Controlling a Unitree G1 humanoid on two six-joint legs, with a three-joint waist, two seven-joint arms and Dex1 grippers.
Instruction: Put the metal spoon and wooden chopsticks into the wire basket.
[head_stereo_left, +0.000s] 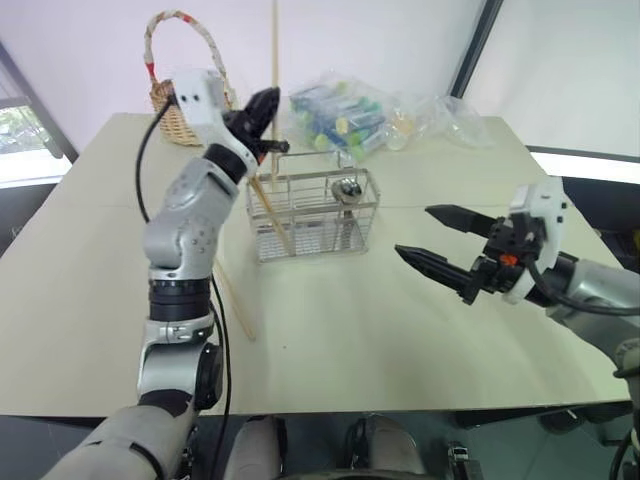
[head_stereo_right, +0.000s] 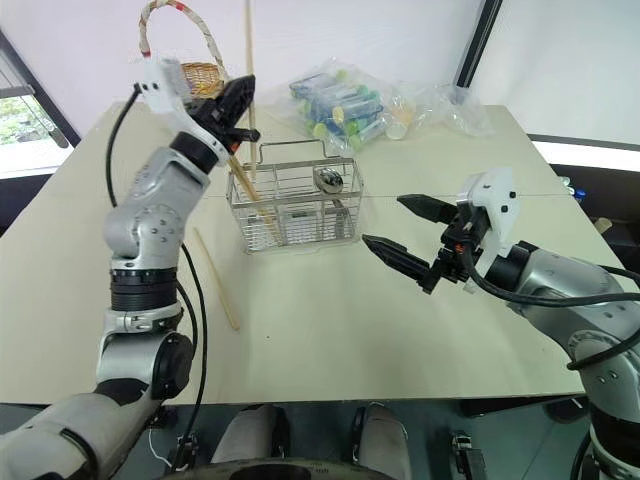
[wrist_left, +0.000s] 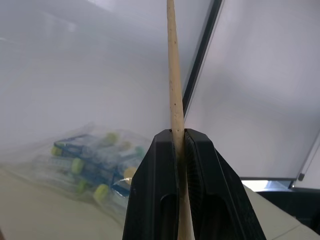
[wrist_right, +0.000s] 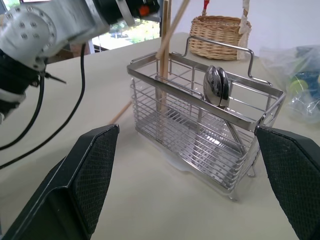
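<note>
Left fingers (head_stereo_left: 266, 108) clamp one upright wooden chopstick (head_stereo_left: 275, 45) above the wire basket (head_stereo_left: 312, 214), mid-surface. Metal spoon (head_stereo_left: 347, 188) and another chopstick (head_stereo_left: 270, 215) stand inside. Right fingers (head_stereo_left: 437, 238) spread wide, empty.

Silver-grid wire basket (head_stereo_left: 312, 215), pale tan wooden chopsticks (head_stereo_left: 275, 60), shiny silver metal spoon (wrist_right: 217, 86), black claw (wrist_left: 181, 165).

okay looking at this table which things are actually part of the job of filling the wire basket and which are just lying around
Part of the job:
- wire basket
- metal spoon, already standing in it
- chopstick held upright by the left pincer
- chopstick leaning in the basket
- chopstick lying on the table

Just lying about:
- wicker basket
- clear bags of small containers
</note>
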